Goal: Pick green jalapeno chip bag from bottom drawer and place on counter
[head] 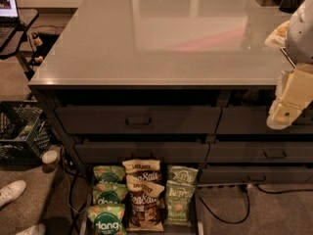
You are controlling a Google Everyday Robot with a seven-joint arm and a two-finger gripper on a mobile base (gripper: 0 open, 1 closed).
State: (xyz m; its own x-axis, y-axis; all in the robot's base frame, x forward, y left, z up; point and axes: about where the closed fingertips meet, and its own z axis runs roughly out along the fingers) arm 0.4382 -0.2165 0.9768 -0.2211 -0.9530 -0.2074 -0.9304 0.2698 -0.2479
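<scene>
The robot's cream plastic gripper hangs at the cabinet's right edge, well apart from the open dark charcoal bottom drawer; it is open. The dull olive-green, crinkly jalapeno chip bag lies ungrasped in the drawer's right column. Pick and placement on the glossy grey-beige stone counter both appear to remain.

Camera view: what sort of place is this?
Likely an office snack kitchen: glossy counter over dark drawers, bottom drawer stocked with chip bags, laptop at left. The pincer hangs at the counter's right edge.
</scene>
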